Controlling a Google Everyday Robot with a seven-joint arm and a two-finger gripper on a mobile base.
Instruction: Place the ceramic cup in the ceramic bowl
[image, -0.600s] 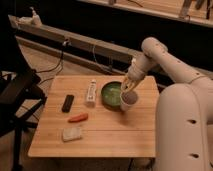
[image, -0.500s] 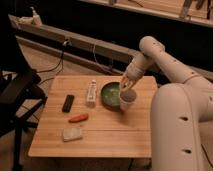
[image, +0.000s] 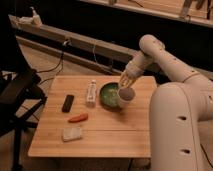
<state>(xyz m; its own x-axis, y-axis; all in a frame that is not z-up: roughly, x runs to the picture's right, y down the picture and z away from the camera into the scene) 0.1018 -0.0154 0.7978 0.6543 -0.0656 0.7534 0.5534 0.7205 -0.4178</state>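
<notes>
The white ceramic cup hangs at the tip of my gripper, tilted, with its mouth towards the camera. It is over the right rim of the dark green ceramic bowl, which stands at the back middle of the wooden table. The gripper comes down from the upper right and is shut on the cup. I cannot tell whether the cup touches the bowl's rim.
A white upright tube stands just left of the bowl. Further left lies a black bar, with an orange item and a pale block nearer the front. A black chair stands left of the table. My white body fills the right.
The gripper with the cup has shifted slightly left and up, closer over the bowl's right rim. Nothing else on the table has moved.
</notes>
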